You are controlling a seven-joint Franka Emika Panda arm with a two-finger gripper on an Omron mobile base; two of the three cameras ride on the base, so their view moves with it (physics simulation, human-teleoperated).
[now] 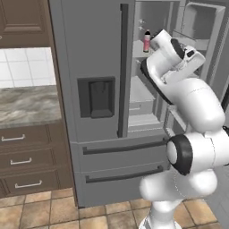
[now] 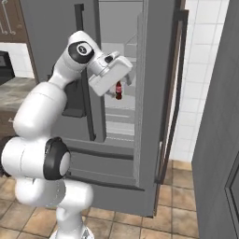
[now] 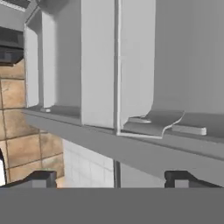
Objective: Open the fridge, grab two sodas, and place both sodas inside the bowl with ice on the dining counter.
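Claw (image 3: pixel 111 178) is spread wide, nothing between the tips. In the hand view I see both dark fingertips (image 3: pixel 41 178) far apart at the bottom edge, with grey fridge panels and door-bin ledges just ahead of them and tile floor off to one side.

The hand sits at the mouth of the open right half of the fridge (image 1: pixel 100 112), wrist rolled, so the hand view is tilted and not aimed at a bottle.

One soda (image 2: pixel 118 90) shows in the right base view just beyond and slightly below the claw, close to the hand's edge; whether it touches I can't tell. In the left base view a soda (image 1: pixel 146 41) stands upright on an upper shelf, beside the hand and deeper in. I can't tell if those are the same bottle. No second one I can confirm.

My read: door is open, we're still pushing it wider from its inner side. To do the first grab well after that I'd re-level the wrist until the bottle is centred between the tips, come in horizontally at label height, not the neck, keep the jaws fully apart until the body is between them, and watch the door bins on the claw's outer side for clearance.

Bowl and dining tabletop aren't in front of me here.
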